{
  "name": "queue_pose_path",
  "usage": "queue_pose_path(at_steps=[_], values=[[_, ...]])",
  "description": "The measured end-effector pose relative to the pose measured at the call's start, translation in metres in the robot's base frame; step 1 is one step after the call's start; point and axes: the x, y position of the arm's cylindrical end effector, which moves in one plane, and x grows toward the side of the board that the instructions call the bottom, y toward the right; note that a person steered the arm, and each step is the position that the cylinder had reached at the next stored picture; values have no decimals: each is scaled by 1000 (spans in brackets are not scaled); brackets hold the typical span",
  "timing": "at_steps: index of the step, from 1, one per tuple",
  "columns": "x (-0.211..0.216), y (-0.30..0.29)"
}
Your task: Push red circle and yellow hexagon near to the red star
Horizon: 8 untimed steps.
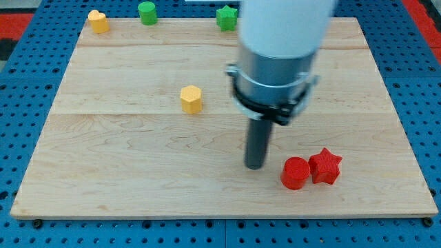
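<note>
The red circle [295, 172] sits at the view's lower right, touching the red star [325, 166] on its right side. The yellow hexagon [191, 99] stands alone near the middle of the board, well up and to the left of them. My tip [255, 166] rests on the board just left of the red circle, with a small gap between them, and far right and below the yellow hexagon.
A yellow heart-like block [98, 21] sits at the top left corner. A green round block [147, 12] and a green star [227, 17] stand along the top edge. The wooden board [103, 172] lies on a blue perforated table.
</note>
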Motion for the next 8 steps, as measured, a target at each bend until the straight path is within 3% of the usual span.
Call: queue_pose_path(at_steps=[1,3,4,5,8], values=[[-39,-41],[-148,-53],[-178,-78],[-178,-111],[-149,-48]])
